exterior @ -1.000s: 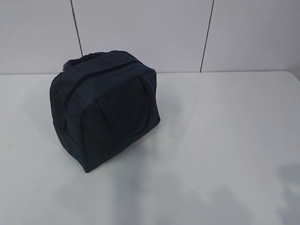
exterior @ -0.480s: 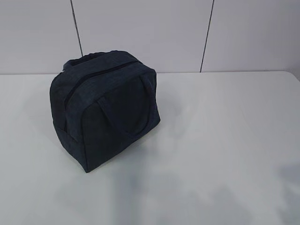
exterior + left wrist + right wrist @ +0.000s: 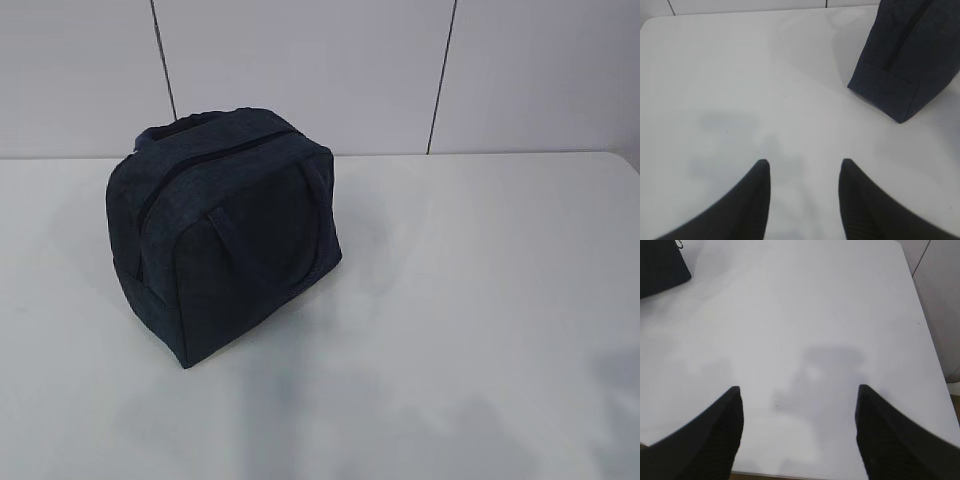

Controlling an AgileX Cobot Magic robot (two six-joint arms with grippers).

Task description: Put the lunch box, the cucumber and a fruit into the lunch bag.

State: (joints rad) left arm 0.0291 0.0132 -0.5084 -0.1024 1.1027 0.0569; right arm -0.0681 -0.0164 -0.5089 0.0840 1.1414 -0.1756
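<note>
On the smooth white surface [image 3: 480, 300] sat your one lunch bag [image 3: 225, 235], a boxy dark navy fabric shape, zipper closed, left of centre. Your left pincer [image 3: 802, 167] hovered released well away from it; your right pincer [image 3: 797, 392] hung spread wider, empty, well apart.

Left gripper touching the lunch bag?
Apart. The left wrist view shows the left gripper open over bare table, with a clear stretch of white surface between its fingertips and the lunch bag at upper right.
</note>
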